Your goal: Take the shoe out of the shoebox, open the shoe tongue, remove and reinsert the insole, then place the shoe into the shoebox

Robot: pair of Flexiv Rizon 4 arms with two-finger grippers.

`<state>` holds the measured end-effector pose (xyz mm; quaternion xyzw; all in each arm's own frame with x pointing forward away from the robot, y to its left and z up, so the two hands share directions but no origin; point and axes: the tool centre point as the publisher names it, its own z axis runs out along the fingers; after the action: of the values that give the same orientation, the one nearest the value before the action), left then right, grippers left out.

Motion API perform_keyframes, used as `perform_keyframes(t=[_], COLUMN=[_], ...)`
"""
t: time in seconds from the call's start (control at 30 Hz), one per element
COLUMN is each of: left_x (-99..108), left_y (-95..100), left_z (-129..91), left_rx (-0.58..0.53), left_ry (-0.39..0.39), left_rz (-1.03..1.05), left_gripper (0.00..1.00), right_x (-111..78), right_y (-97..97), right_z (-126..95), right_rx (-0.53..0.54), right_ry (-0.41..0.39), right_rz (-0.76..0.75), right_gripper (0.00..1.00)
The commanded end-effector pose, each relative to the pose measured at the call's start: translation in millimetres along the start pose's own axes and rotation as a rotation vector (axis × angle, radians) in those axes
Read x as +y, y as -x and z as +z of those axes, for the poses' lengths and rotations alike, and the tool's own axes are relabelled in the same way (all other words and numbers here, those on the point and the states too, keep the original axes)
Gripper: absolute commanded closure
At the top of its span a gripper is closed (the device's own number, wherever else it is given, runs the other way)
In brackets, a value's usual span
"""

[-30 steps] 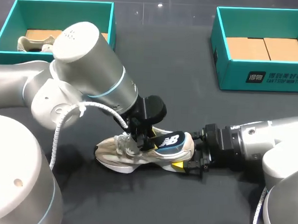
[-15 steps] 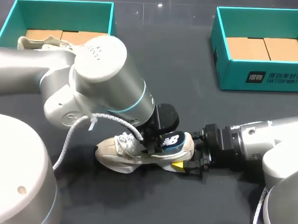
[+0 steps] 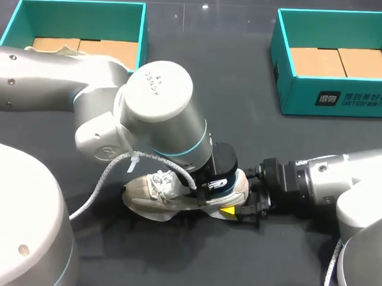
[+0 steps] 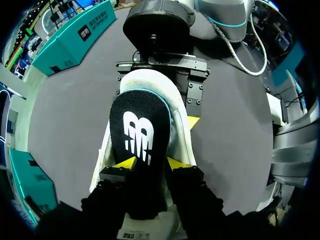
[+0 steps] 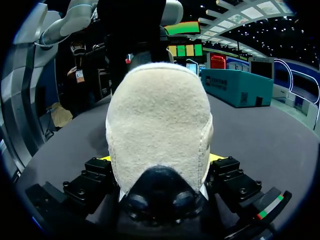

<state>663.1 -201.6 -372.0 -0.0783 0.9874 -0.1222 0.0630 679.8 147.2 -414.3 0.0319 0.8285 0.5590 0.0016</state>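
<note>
A beige sneaker (image 3: pixel 151 195) stands upright on the dark table, toe toward my left arm. Its black insole (image 3: pixel 218 182) with a white logo sticks out of the heel opening. My left gripper (image 3: pixel 207 192) comes down over the shoe. In the left wrist view its yellow fingertips (image 4: pixel 126 163) press both edges of the insole (image 4: pixel 140 130), so the left gripper (image 4: pixel 151 165) is shut on it. My right gripper (image 3: pixel 244 208) clasps the heel from the right. In the right wrist view the heel (image 5: pixel 160 115) fills the space between the fingers of the right gripper (image 5: pixel 160 162).
A teal shoebox (image 3: pixel 83 4) stands at the back left, partly hidden by my left arm. A second teal shoebox (image 3: pixel 372 100) with a cardboard floor stands at the back right. Bare dark table lies between them and in front of the shoe.
My left arm swung right along the shoe toward the heel, and its fingers narrowed onto the insole. The right gripper and the shoe stayed put.
</note>
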Motion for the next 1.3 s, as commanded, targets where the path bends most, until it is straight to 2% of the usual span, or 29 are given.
perform_keyframes(t=[0.03, 0.2, 0.27, 0.37, 0.43, 0.87, 1.3], left_x=[-5.5, -4.1, -5.6, -7.3, -7.4, 8.0, 18.0], left_y=[-5.5, -11.4, -11.5, -10.5, -8.1, 9.2, 16.7], left_z=[10.0, 10.9, 14.1, 20.3, 22.1, -0.3, -20.9], left_rx=[0.003, 0.031, 0.021, -0.029, -0.043, -0.038, 0.118], left_ry=[0.02, 0.014, 0.022, 0.049, 0.051, -0.017, -0.141], left_rz=[0.016, 0.035, 0.031, 0.009, -0.009, -0.08, -0.091], left_gripper=[0.68, 0.69, 0.73, 0.87, 1.0, 1.0, 1.0], right_x=[0.5, 0.5, 0.5, 0.5, 0.5, 0.5, 0.5], right_y=[-1.8, -1.8, -1.8, -1.8, -1.8, -1.8, -1.8], right_z=[0.0, 0.0, 0.0, 0.0, 0.0, 0.0, 0.0], right_rx=[-0.001, -0.001, -0.001, -0.001, -0.001, -0.001, -0.001], right_ry=[-0.006, -0.006, -0.006, -0.006, -0.006, -0.006, -0.006], right_rz=[0.001, 0.001, 0.001, 0.001, 0.001, 0.001, 0.001], right_gripper=[1.0, 1.0, 1.0, 1.0, 1.0, 1.0, 1.0])
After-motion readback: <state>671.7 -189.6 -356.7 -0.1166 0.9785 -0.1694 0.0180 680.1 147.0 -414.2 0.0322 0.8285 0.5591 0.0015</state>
